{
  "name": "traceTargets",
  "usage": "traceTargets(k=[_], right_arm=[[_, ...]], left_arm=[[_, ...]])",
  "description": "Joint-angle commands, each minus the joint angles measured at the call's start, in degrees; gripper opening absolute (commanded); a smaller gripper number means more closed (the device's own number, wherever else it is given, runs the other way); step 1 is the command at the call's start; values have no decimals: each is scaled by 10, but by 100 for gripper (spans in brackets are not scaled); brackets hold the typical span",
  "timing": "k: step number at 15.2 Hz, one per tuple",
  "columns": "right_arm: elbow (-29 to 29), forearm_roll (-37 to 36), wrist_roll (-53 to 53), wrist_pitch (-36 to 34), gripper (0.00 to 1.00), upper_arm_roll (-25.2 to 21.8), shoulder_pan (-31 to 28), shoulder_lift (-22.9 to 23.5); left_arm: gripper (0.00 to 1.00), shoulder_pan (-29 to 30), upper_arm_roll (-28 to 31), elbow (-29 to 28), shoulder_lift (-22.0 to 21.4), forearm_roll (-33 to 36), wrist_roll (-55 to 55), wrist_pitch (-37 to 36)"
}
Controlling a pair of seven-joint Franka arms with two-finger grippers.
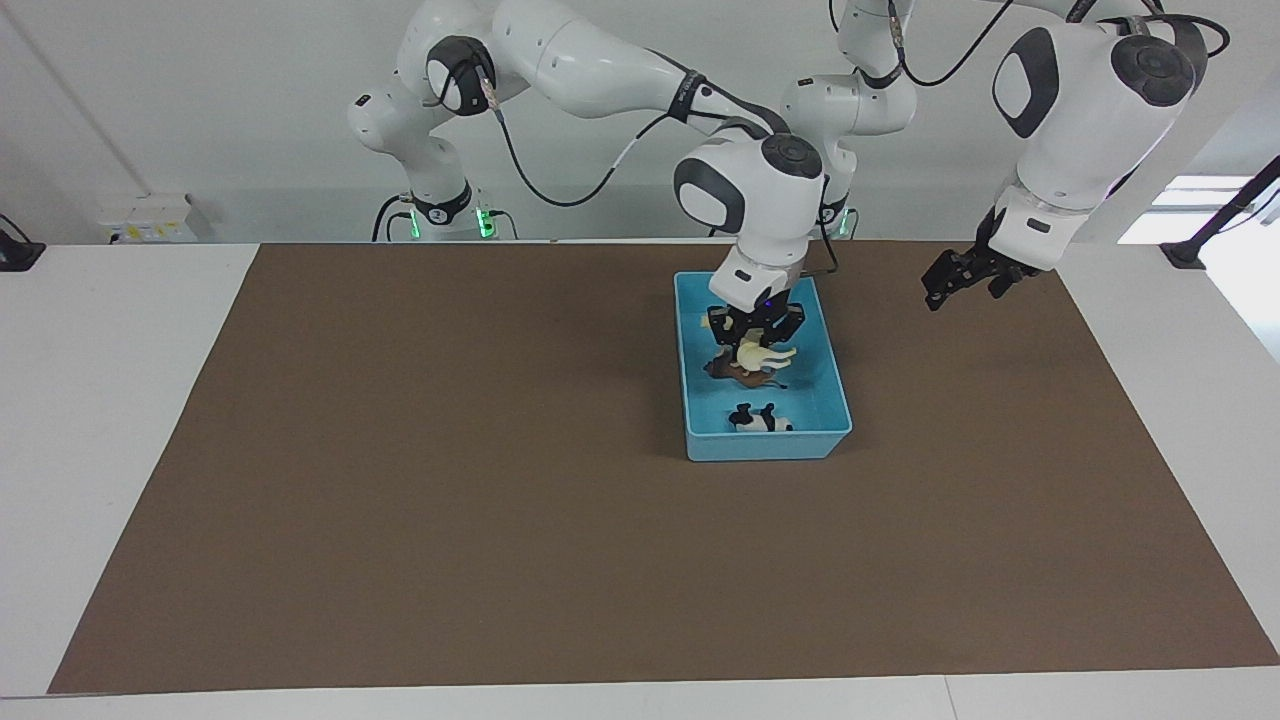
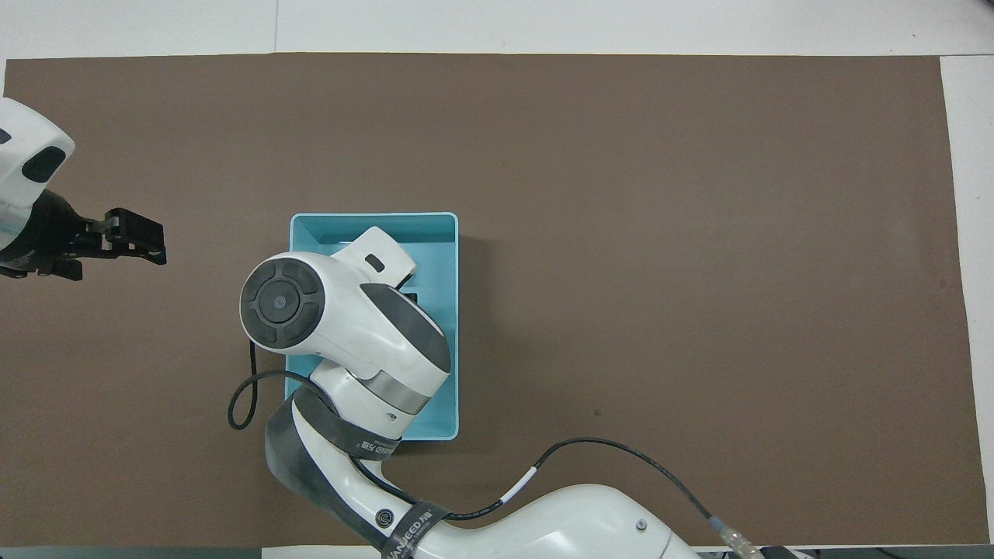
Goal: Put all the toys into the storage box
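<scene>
one horse (image 1: 762, 354) gripped by right gripper (image 1: 755, 338) over storage box (image 1: 836, 395) | left gripper (image 1: 962, 281) wide, waiting

A light blue storage box (image 1: 695, 375) sits on the mat. Inside, the black-and-white panda (image 1: 758, 419) lies farthest from the robots; the cream-white horse (image 1: 762, 353), on its side, hangs above the brown lion (image 1: 742, 375).

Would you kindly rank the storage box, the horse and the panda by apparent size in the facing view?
1. Light blue storage box, by far the largest.
2 and 3. Cream-white horse and black-and-white panda look alike in size; the horse is held raised over the box and partly hidden by the right gripper, so I would not rank them.
</scene>
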Motion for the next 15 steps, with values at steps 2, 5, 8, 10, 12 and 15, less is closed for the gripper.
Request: traceTargets(k=[2,5,8,10,12,15], right_arm=[[-3,4,43,10,100,-3,1,1],[-1,-2,48,12,100,-12,-14,-20],[-6,-11,18,7,100,-35,-63,-72],[-19,-9,-75,-5,100,-35,-123,-117],[-30,-1,-196,-10,100,-34,-191,-148],[-41,0,-280,-14,100,-32,-266,-169]], left_arm=[[100,34,-11,33,25,-18,21,-34],[100,33,-15,-12,-18,-20,23,-39],[100,29,-7,-9,-8,-21,23,-12],[100,29,-7,13,19,-21,33,-20],[100,20,-9,33,31,-21,32,-45],[100,11,-2,33,31,-20,33,-52]])
